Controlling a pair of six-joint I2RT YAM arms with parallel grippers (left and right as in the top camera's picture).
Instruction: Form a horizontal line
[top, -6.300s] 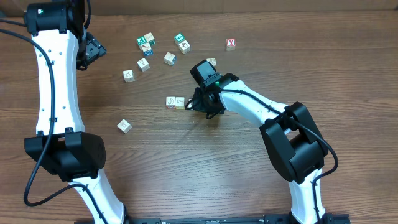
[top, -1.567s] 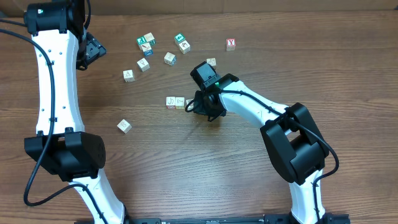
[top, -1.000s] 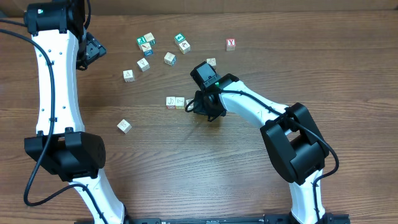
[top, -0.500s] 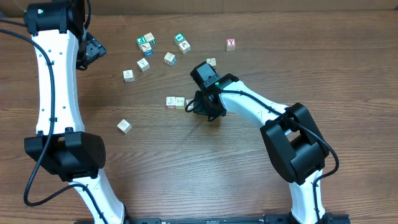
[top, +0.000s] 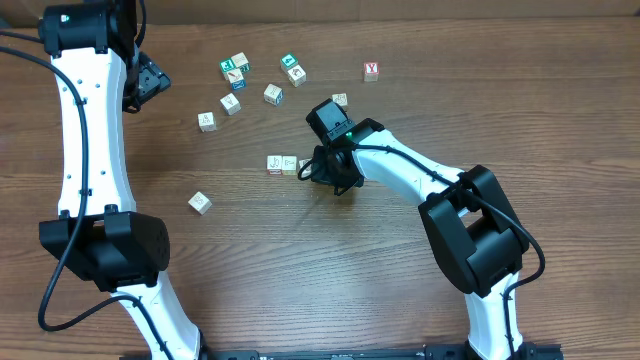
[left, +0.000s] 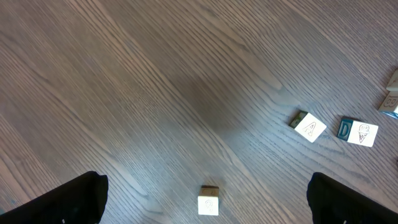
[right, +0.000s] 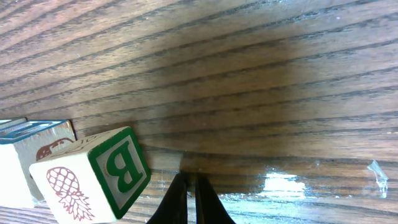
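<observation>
Bright, even light; glare and a soft shadow on the table (right: 311, 62).

Pale wooden cube with a green-framed face (right: 93, 177): green letter "B" on that face, clear in right wrist view. The face next to it has a red pineapple pic, no text.

Small pale wooden cube with red print (top: 371, 70), well apart from the B cube, up and to the right of it in overhead view: red "Y" on top.

Pale wooden cube with a dark teal side (left: 359, 132), left wrist view: "D" on that side, ice-cream cone pic on top. Its place rel. to the B cube I cannot tell.

Other cubes: marks too small to read. No brands, no nos.
</observation>
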